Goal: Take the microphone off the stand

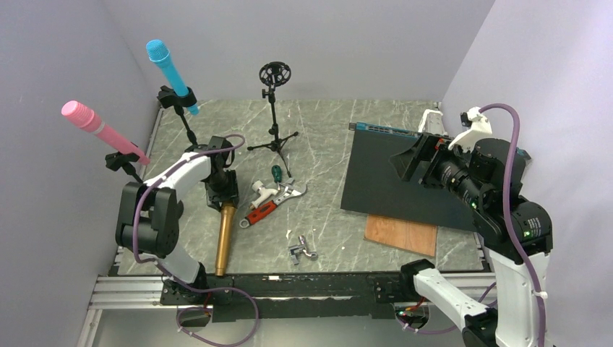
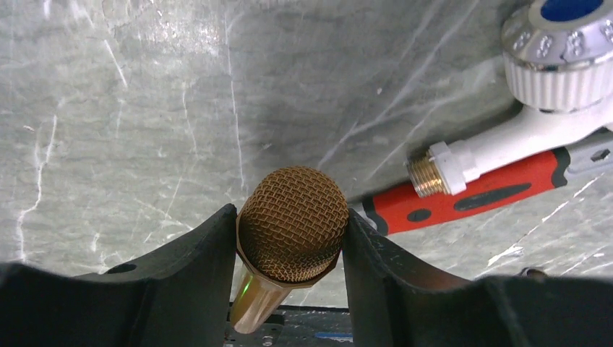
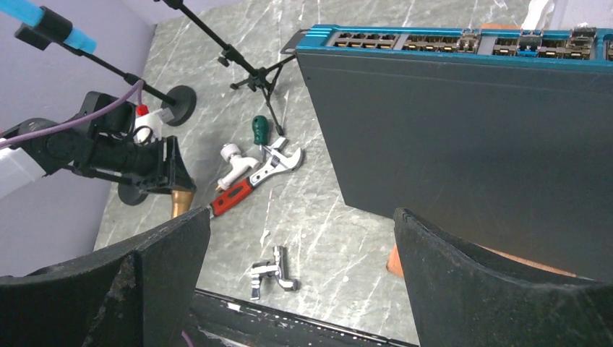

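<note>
- Fingers [image 2: 189,269] of the left gripper [image 1: 227,201] are pinching the mesh head of the gold microphone [image 2: 291,224], one touching each side, so it is clenched on the mic, not released.
- Gold microphone is lying low on the left side of the table [image 1: 325,123], off any stand. Its long axis is running near-far, with the head at the far end inside the jaws and the tail pointing at the near edge. Cannot tell if the whole body is resting down.
- Empty tripod stand [image 1: 275,119] is standing farther back and right of the left gripper, well apart, holding nothing.
- Blue microphone [image 1: 169,71] and pink microphone [image 1: 97,124] are sitting in their stands at far left; the left arm is by far the nearer one.
- Right gripper [image 3: 300,217] is hanging spread wide, holding nothing, over the network switch [image 1: 405,181] on the right, well apart from every mic.
- Judging removal as looking done for the gold one. The coming move is turning on letting go and backing off without nudging the head toward the red-handled wrench [image 2: 477,195] lying just beside it on the right.
</note>
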Robot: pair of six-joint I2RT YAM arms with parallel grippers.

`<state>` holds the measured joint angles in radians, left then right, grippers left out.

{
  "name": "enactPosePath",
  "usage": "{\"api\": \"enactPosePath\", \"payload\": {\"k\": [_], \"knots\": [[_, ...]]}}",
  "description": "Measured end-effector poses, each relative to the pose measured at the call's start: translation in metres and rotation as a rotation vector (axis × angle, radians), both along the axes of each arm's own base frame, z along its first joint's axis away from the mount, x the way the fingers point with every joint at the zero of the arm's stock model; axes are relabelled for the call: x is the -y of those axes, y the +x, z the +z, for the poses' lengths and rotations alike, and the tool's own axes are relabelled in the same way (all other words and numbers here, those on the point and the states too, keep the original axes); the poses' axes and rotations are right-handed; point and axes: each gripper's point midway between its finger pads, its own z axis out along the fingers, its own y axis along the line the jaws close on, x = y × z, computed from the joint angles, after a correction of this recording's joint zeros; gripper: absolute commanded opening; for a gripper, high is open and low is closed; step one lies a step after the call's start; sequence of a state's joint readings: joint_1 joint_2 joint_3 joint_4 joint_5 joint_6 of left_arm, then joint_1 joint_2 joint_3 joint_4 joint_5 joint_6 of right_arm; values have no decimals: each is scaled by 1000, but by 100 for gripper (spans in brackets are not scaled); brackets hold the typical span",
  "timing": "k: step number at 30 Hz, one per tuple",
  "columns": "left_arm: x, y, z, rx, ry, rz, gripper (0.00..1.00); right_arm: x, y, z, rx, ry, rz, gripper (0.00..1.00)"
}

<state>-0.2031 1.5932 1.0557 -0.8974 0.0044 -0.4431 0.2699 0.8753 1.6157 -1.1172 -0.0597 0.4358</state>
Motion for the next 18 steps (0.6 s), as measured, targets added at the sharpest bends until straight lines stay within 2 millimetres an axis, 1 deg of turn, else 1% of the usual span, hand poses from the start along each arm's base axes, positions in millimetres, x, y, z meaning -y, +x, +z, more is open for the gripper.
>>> {"api": "enactPosePath", "payload": {"k": [9,10,14,15,16,18], "knots": [[-2,13,-21,-16,-3,81,0,0,2,-5,-17,-3,-5,100],[-2,14,-25,-22,-3,92,2,0,2,-6,-19,-4,-5,100],[-1,15,-25,-30,-10,120,20,-1,6,-8,-32,-7,-5,100],[-1,15,-25,-30,-11,125,26,-1,7,-9,-34,-8,-5,100],[-1,15,-25,-31,-12,128,31,-1,7,-9,-36,-9,-5,100],[-1,15,-25,-32,-11,131,37,-2,8,-10,-38,-9,-5,100]]}}
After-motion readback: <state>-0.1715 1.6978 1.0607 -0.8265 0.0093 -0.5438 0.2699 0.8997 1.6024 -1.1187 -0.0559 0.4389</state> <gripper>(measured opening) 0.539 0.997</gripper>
